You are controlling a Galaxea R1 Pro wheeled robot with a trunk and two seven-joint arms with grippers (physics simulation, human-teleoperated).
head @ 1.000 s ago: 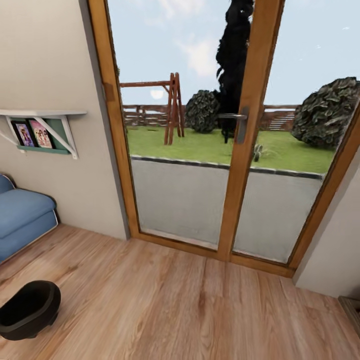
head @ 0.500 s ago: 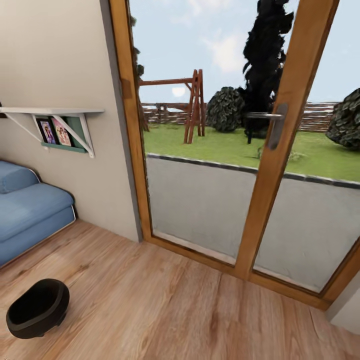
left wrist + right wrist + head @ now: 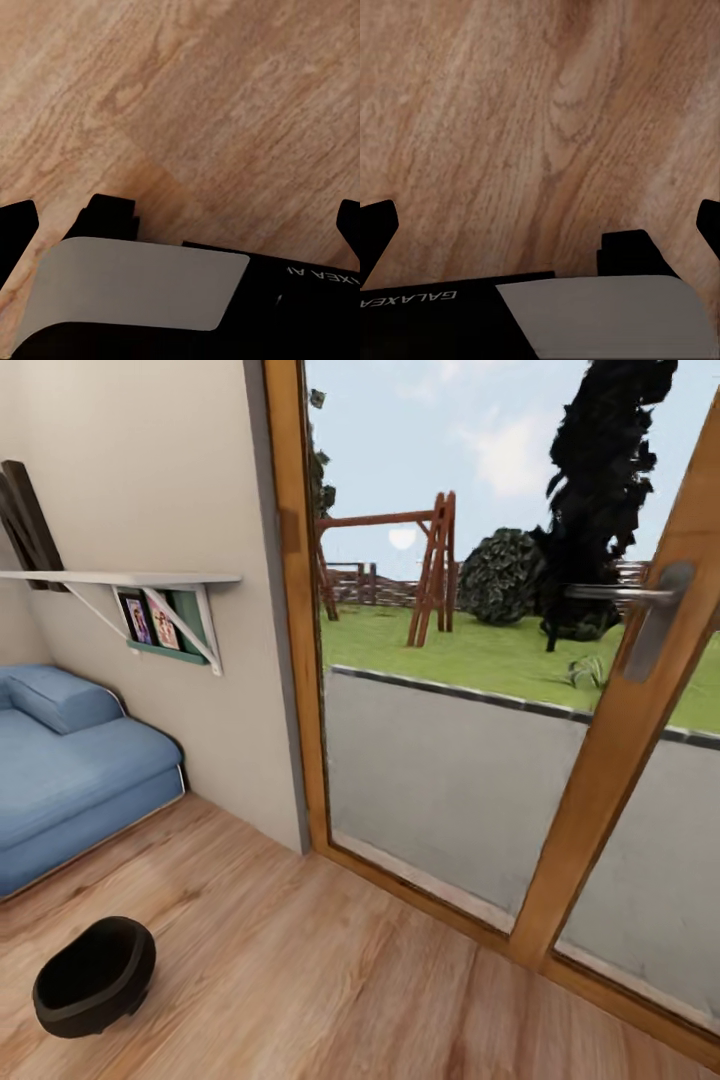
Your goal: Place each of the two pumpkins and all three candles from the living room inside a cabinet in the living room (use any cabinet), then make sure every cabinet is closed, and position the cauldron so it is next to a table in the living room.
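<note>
The black cauldron point(image 3: 95, 975) stands on the wood-plank floor point(image 3: 300, 970) at the lower left of the head view, mouth tilted toward me, a little in front of the blue sofa point(image 3: 70, 770). In the left wrist view my left gripper point(image 3: 180, 225) hangs over bare floor planks, its dark fingertips point(image 3: 15, 229) spread to the picture's edges with nothing between them. My right gripper point(image 3: 540, 225) is likewise open over bare planks, fingertips point(image 3: 375, 225) far apart. Pumpkins, candles, cabinet and table are out of view.
A wood-framed glass patio door point(image 3: 620, 760) with a metal handle point(image 3: 645, 610) spans the right of the head view, with a garden behind it. A white wall shelf point(image 3: 130, 578) with photo frames hangs above the sofa. Open floor lies between the cauldron and the door.
The camera has turned left: door and garden slid right in the picture, and more of the sofa and shelf came into view. The cauldron itself stays put on the floor.
</note>
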